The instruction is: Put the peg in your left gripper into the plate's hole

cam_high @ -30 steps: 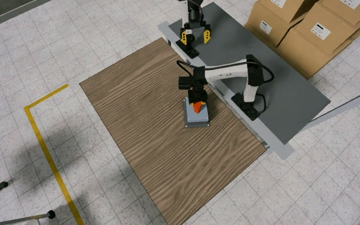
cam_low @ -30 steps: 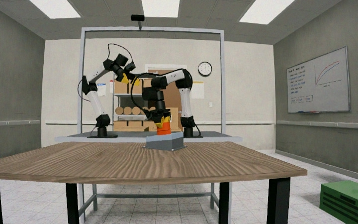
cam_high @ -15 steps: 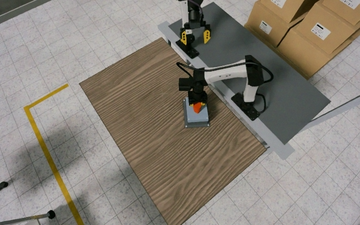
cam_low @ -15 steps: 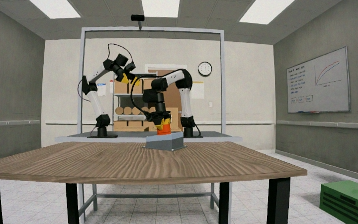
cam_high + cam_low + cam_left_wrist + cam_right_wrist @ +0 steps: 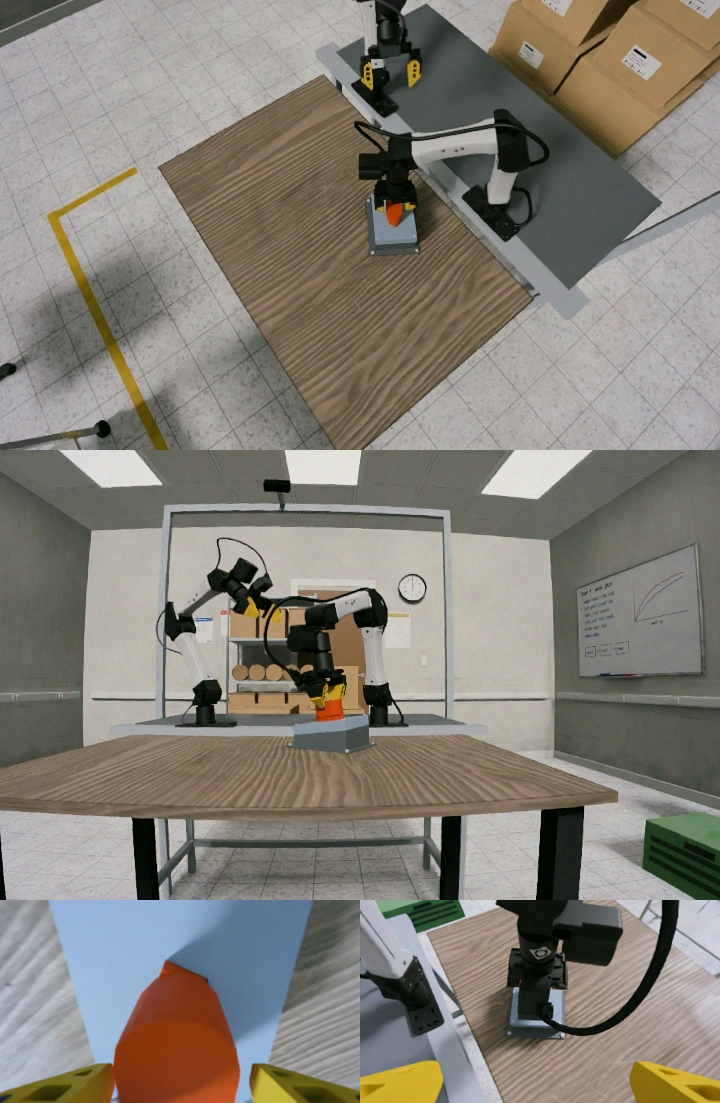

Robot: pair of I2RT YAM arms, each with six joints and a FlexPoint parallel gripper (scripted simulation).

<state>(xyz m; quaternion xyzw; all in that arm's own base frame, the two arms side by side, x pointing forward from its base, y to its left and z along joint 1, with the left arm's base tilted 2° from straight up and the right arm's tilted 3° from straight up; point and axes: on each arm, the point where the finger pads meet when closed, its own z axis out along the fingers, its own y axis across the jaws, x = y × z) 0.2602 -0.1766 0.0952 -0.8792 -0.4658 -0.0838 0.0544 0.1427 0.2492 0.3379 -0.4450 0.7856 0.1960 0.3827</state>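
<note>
A faceted, smooth orange peg [image 5: 393, 214] [image 5: 330, 710] [image 5: 176, 1049], tapering to a pointed edge on one side, stands between and below the fingers of the left gripper [image 5: 395, 206] [image 5: 326, 702] [image 5: 181, 1071] [image 5: 537, 985], which are parted, with a gap beside the peg. Beneath them, the peg meets the pale blue, matte plate [image 5: 395, 233] [image 5: 331, 736] [image 5: 253, 968] [image 5: 555, 1009], its upper part proud of the surface; how deep it sits appears unclear. The plate rests on a wood-grained desk [image 5: 276, 212] [image 5: 297, 784] [image 5: 36, 991] [image 5: 613, 1004]. The right gripper's [image 5: 391, 82] [image 5: 263, 615] [image 5: 536, 1081] yellow, slotted fingers are wide apart, with nothing between them.

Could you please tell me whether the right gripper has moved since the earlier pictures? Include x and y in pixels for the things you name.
No; the right gripper [image 5: 391, 85] [image 5: 265, 618] [image 5: 536, 1069] shows no visible shift against the grey table [image 5: 589, 201] [image 5: 292, 720] [image 5: 387, 1040].
</note>
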